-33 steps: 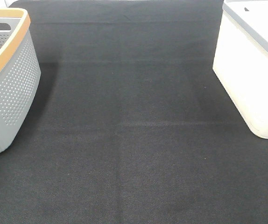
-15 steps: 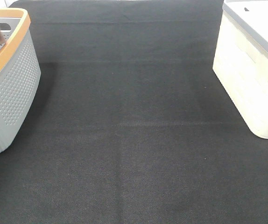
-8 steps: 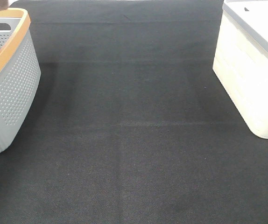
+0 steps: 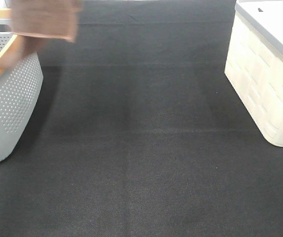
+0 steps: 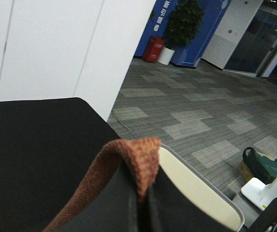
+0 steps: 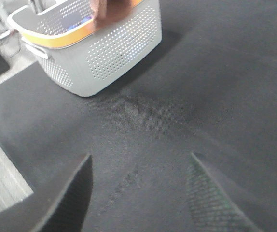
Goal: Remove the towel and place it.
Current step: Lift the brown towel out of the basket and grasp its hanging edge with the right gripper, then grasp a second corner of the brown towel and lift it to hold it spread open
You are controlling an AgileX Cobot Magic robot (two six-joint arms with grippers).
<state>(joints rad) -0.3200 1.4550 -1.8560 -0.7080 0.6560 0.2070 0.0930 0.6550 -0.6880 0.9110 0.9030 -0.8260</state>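
Lifted from the basket [image 4: 13, 94] since a second ago, the towel [image 4: 45, 19] hangs clamped in the left jaws; right jaws gape empty; placing on the counter [image 4: 141, 158] remains.

There are two towels [image 4: 45, 19], one basket [image 4: 13, 98], one white box [image 4: 265, 89] with one lid [image 4: 272, 22], and one black table cover [image 4: 141, 148]. There are two grippers: the left gripper [image 5: 142, 203] and the right gripper [image 6: 139, 157]. Off the table stand one potted plant [image 5: 182, 21], one red cabinet [image 5: 153, 48] and one green bag [image 5: 261, 164].
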